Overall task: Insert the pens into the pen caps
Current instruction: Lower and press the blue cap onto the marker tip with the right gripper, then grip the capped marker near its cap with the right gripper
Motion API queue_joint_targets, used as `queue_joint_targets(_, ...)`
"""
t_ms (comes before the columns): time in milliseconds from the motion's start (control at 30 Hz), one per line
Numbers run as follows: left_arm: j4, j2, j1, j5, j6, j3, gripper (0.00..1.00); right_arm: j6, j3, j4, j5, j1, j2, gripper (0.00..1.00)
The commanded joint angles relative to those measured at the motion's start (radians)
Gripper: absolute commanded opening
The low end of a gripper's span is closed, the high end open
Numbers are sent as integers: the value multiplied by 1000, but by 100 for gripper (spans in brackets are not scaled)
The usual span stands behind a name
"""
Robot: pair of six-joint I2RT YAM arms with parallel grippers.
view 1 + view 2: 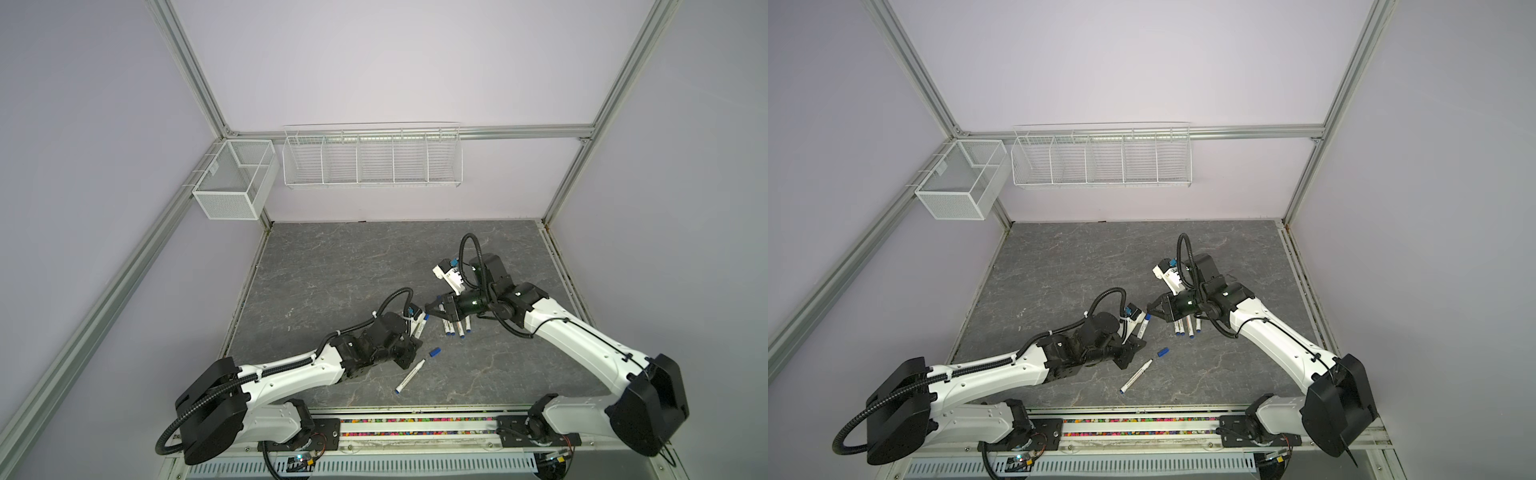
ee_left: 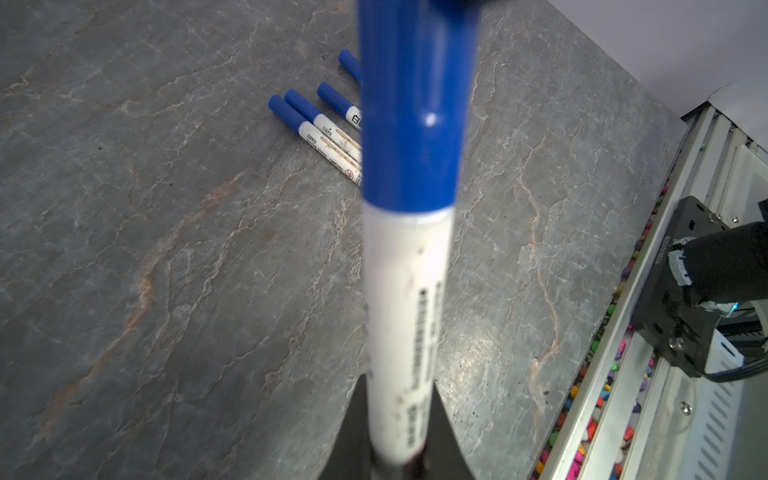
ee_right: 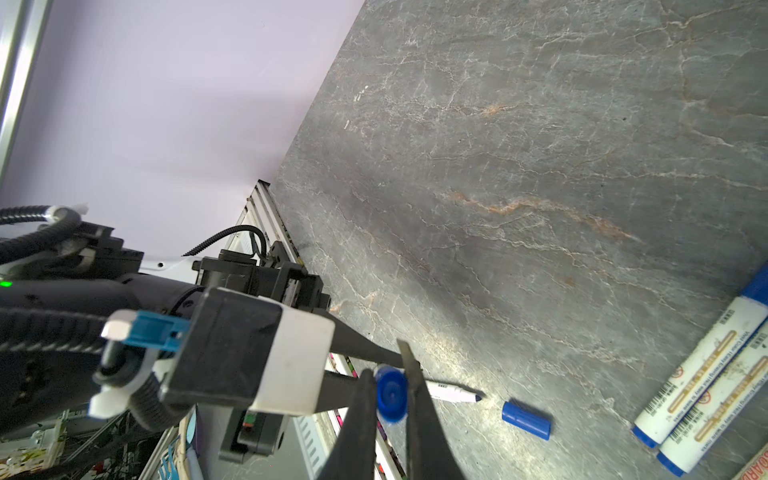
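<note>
Desk (image 1: 332, 270) of grey veined stone carries everything, and both arms lean in over its middle.

Left tool (image 2: 398, 399) is clenched on the lower barrel of the held pen (image 2: 405, 311), with a dark finger on each side. In that wrist view the frame cuts off the finger bases, and the pen is blurred so its print cannot be read.

Right tool (image 3: 390, 380) is pinched on the held cap (image 3: 390, 397), seen end-on between two black fingers, one touching each flank. This cap sits on the pen's far end, its rim meeting the white barrel. Whether it is pushed fully home I cannot tell.

In both top views the two tools meet tip to tip above the desk. The held pen shows there only as a short white stretch beside the left wrist camera, and the left tool's fingers are hard to make out.

Four capped pens (image 2: 332, 135) lie side by side on the desk, just beside the right tool. The held pen hides their lower halves in the left wrist view. In the top views the right tool covers their caps, so only the plug ends show.

One loose pen (image 1: 411, 376) lies uncapped and aslant near the left tool. The loose cap (image 1: 434, 352) lies just past its tip, apart from it.
</note>
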Motion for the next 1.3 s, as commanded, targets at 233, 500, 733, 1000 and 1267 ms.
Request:
queue_joint_targets(233, 365, -6, 62, 25, -18, 213, 0, -56, -61, -260, 36, 86, 122, 7)
queue_joint_targets(500, 302, 50, 55, 104, -33, 130, 0, 41, -74, -102, 32, -35, -18, 14)
queue_joint_targets(733, 369, 78, 35, 97, -88, 26, 0, 120, -82, 20, 125, -48, -108, 42)
queue_joint_targets(1000, 408, 107, 35, 99, -94, 25, 0, 132, -78, 68, 123, -46, -113, 40)
queue_joint_targets(1267, 429, 139, 34, 114, -97, 57, 0, 132, -74, 106, 93, -34, -64, 28)
